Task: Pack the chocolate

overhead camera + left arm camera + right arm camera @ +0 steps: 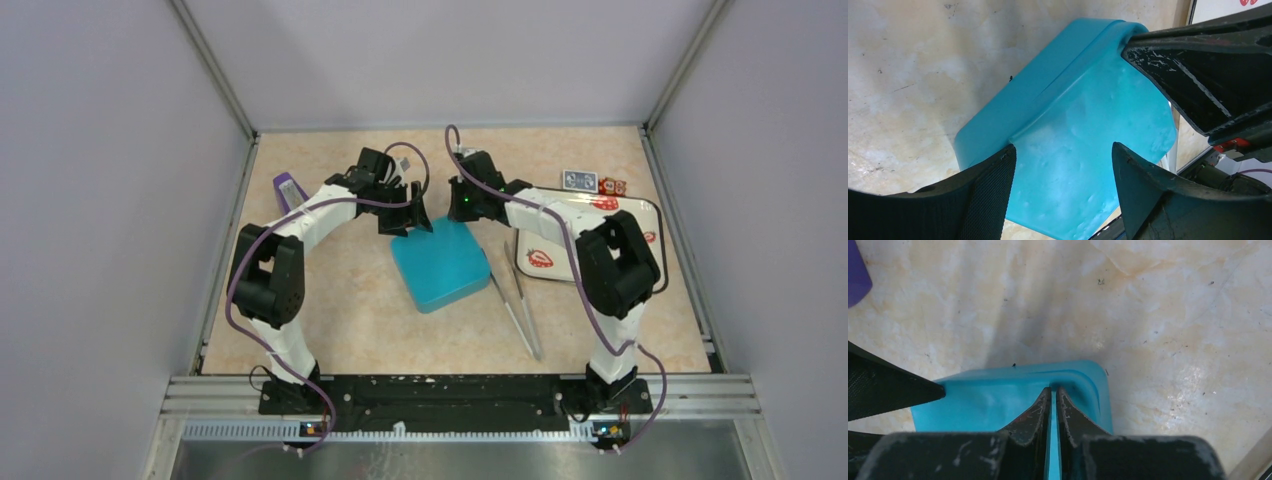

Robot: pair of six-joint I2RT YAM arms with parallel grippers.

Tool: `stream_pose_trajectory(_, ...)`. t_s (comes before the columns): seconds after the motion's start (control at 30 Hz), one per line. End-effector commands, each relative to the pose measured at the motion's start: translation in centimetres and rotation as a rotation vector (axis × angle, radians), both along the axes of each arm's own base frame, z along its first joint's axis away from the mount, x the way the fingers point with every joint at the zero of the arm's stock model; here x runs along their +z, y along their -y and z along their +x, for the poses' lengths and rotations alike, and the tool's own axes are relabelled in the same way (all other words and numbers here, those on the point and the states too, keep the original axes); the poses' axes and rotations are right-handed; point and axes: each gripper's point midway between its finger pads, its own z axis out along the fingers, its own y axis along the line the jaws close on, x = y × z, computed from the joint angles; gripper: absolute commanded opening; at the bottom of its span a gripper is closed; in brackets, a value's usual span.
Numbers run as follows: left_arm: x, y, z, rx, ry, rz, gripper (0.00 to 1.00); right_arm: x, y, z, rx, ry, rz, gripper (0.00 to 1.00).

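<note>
Right gripper (1053,396) is shut over the corner of the teal box (440,265); left gripper (1063,150) is hovering above it, jaws spread. No chocolate is showing in any view, so its look and place cannot be told. Such pieces are probably light and easily marred, best taken gently by opposite sides.

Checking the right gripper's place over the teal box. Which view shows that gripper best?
Right wrist: the right gripper is shut over the teal box's corner, a teal sliver between its fingers. Left wrist shows one finger at the box's corner. Top external shows it small, at the box's far edge.
</note>
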Motion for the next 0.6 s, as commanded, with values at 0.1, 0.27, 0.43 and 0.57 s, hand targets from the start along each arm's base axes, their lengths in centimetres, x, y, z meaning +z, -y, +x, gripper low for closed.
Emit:
stream_pose_trajectory(0.1, -1.8, -0.9, -0.1, 0.002, -0.018, 0.052, 0.76, 7.3, 0.8, 1.4, -0.029, 0.137, 0.022, 0.07)
stream_pose_trajectory(0.27, -1.6, -0.8, 0.0, 0.001, -0.014, 0.048, 0.77, 12.9, 0.8, 1.9, -0.032, 0.240, 0.070, 0.09)
stream_pose_trajectory(0.43, -1.8, -0.7, 0.0, -0.001, -0.021, 0.045, 0.77, 9.8, 0.9, 1.2, -0.037, 0.188, 0.066, 0.10)
stream_pose_trajectory(0.57, -1.8, -0.8, 0.1, 0.000, -0.020, 0.049, 0.77, 1.4, 0.9, -0.7, -0.024, 0.027, 0.039, 0.10)
